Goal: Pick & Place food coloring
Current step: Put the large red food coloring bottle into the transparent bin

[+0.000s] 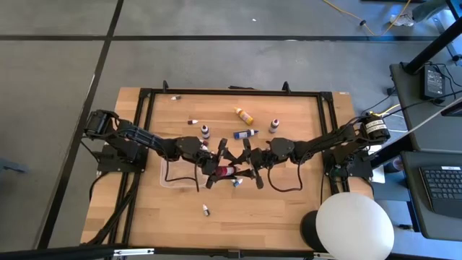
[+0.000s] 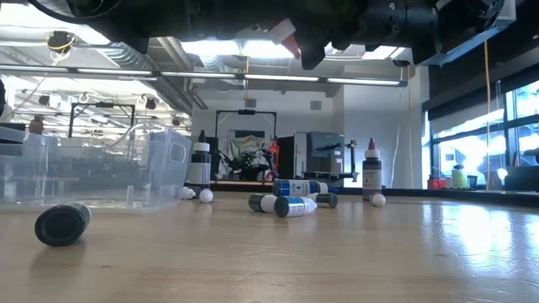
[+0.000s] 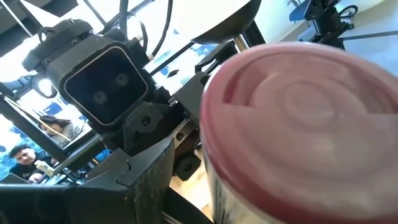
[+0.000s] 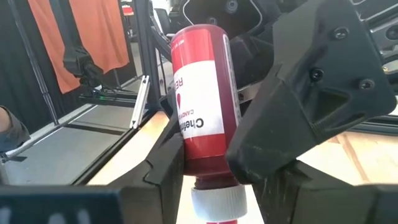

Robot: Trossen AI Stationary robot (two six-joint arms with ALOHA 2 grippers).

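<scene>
Passing the red food-colouring bottle with its white cap (image 4: 200,121) between arms above mid-table, my right gripper (image 4: 211,177) clamps its neck while my left gripper (image 1: 216,167) stands wide around its base, which should next back away.

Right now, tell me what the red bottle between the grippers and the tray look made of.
Red bottle: likely smooth, glossy plastic, with a printed label and ribbed white cap. Tray: clear, rigid-looking plastic; the room shows through its walls.
</scene>
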